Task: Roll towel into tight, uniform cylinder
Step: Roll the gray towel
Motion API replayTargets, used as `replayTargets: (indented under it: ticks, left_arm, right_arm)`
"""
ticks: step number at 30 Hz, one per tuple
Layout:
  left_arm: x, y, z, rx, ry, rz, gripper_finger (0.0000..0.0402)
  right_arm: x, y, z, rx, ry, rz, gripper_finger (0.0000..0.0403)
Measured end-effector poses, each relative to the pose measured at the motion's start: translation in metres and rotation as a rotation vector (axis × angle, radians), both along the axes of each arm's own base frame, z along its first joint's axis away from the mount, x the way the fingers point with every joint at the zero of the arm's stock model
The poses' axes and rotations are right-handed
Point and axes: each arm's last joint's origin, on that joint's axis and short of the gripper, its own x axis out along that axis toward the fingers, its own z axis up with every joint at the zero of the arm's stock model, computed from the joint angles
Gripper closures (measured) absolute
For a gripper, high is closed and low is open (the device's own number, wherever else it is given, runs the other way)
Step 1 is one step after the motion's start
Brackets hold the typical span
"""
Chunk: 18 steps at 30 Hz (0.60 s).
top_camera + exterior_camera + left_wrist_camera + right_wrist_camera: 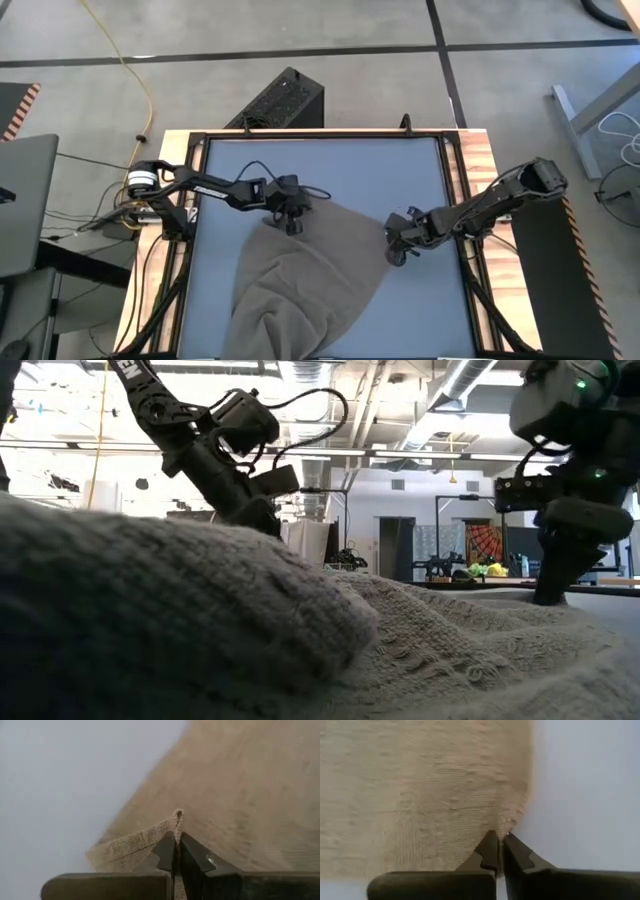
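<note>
Blue-grey worktop [320,170], wood-edged, on a concrete floor. Towel [300,290]: taupe, spread loosely over the near half, rumpled toward the near edge. Left arm: reaches in from the left side, elbow bent; left claw [290,222] pinching the towel's far-left corner. Right arm: reaches in from the right side; right claw [397,250] pinching the towel's right edge. Wrist views alone show each claw's fingertips [176,851] pressed together on a fold of cloth. Low view alone shows a workshop room behind.
</note>
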Motion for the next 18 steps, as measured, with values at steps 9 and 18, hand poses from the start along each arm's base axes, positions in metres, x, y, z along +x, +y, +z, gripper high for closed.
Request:
replayTargets:
  ticks: [9,18]
  left_arm:
    - [-0.057,0.004,0.11,0.119,-0.264,0.029,0.0401]
    - [-0.144,0.009,0.178,0.319,-0.464,0.292,0.0401]
  right_arm:
    - [0.018,-0.015,0.096,-0.287,-0.199,0.13,0.0374]
    - [-0.006,-0.052,0.171,-0.612,-0.269,-0.008,0.0377]
